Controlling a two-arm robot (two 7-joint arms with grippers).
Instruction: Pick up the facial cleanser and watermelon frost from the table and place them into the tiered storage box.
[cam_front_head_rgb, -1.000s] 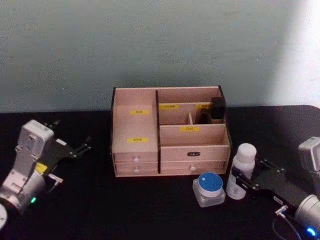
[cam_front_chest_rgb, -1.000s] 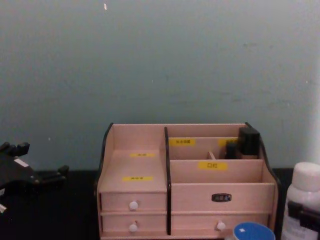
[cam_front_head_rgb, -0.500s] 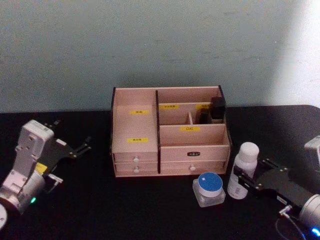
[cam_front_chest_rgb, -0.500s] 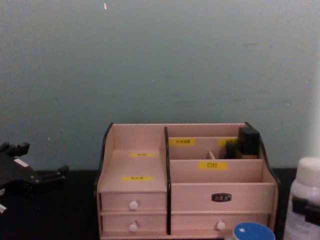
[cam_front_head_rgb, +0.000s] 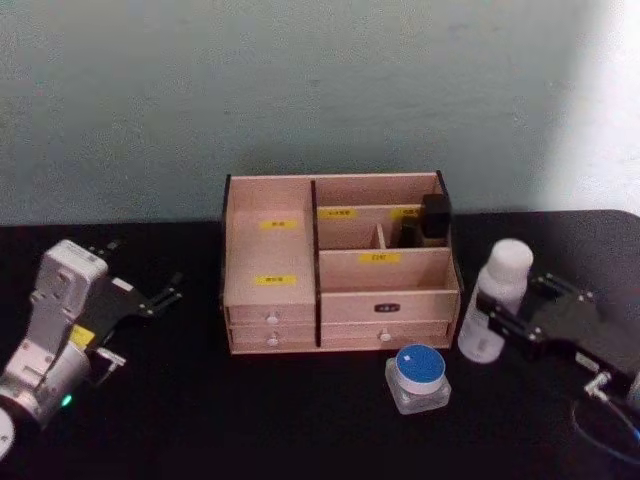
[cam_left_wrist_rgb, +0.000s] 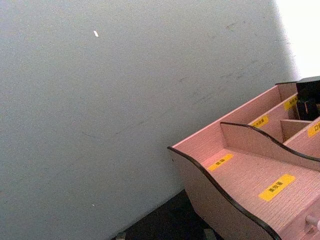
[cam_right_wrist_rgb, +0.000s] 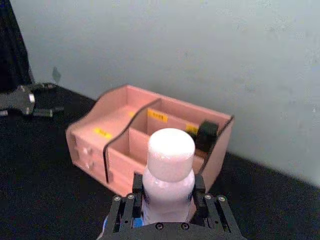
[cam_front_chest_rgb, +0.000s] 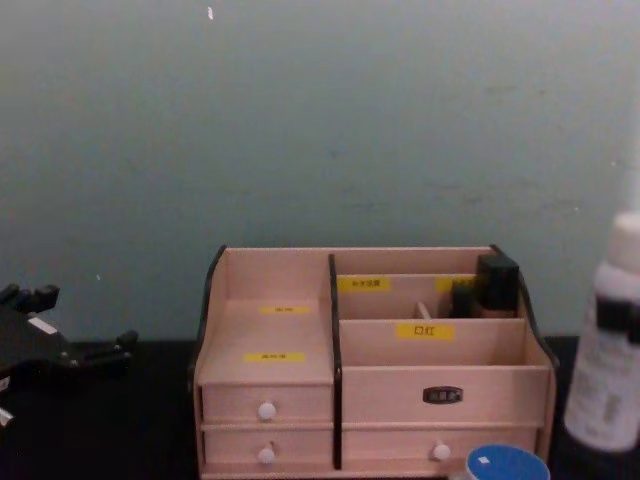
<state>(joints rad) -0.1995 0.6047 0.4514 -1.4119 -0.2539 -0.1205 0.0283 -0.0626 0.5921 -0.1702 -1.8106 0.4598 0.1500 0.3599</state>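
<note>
Facial cleanser bottle (cam_front_head_rgb: 505, 275) clamped at mid-body in the right gripper (cam_front_head_rgb: 497, 315), lifted well clear of the table, close beside the tiered storage box (cam_front_head_rgb: 340, 262) on its right; next calls for carrying over a compartment and lowering upright; left gripper (cam_front_head_rgb: 142, 270) idle, fingers spread, left of the box.

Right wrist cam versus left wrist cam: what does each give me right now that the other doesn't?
Right wrist view: the white bottle clamped in the right gripper, with the left gripper open, far off over the black table. Left wrist view: a close look along the tiered storage box's stepped left section and its two yellow labels. Both: that box and the black item in its back corner compartment.
</note>
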